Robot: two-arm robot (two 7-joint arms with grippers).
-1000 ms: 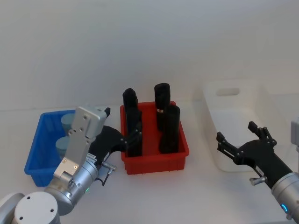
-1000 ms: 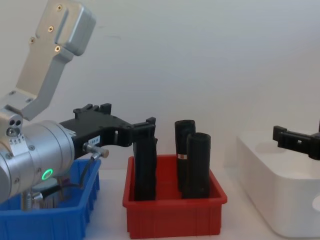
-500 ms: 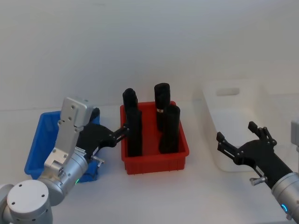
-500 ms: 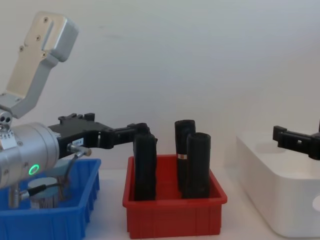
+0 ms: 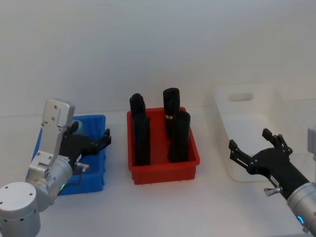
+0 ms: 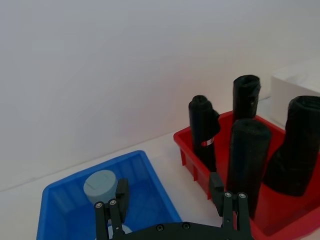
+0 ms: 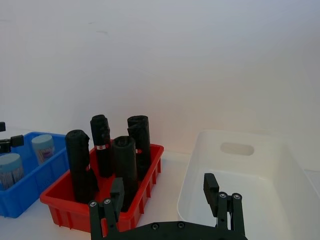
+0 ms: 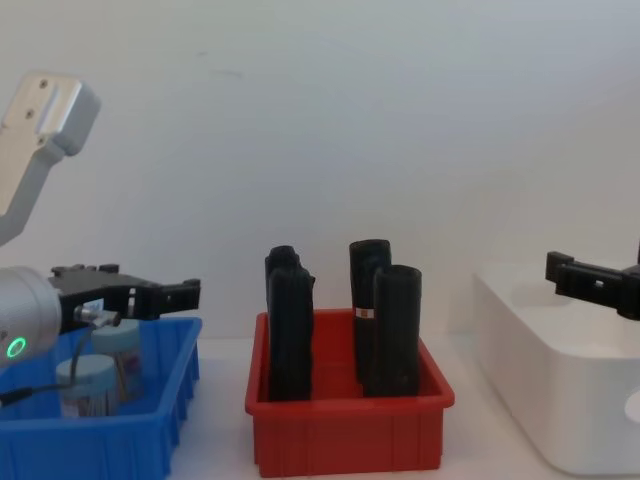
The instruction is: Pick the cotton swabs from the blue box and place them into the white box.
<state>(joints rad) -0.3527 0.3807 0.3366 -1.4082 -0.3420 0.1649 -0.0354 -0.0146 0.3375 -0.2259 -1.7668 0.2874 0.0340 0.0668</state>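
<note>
Blue box holds two cotton swabs beneath my spread left tool; my right tool, also spread, hovers by the white box.

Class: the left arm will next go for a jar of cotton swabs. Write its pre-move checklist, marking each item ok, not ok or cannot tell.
1. Left gripper open: ok, fingers spread above the blue box.
2. Cotton swabs upright: ok, two lidded jars stand in it.
3. Jar centred between the fingers: not ok, in the left wrist view it sits beside one finger.
4. Low route to the white box: not ok, tall black rolls in the red box stand between.
5. White box has room: ok, its visible floor is bare.
6. Right gripper out of the way: cannot tell, it hovers open at the white box's near side.
</note>
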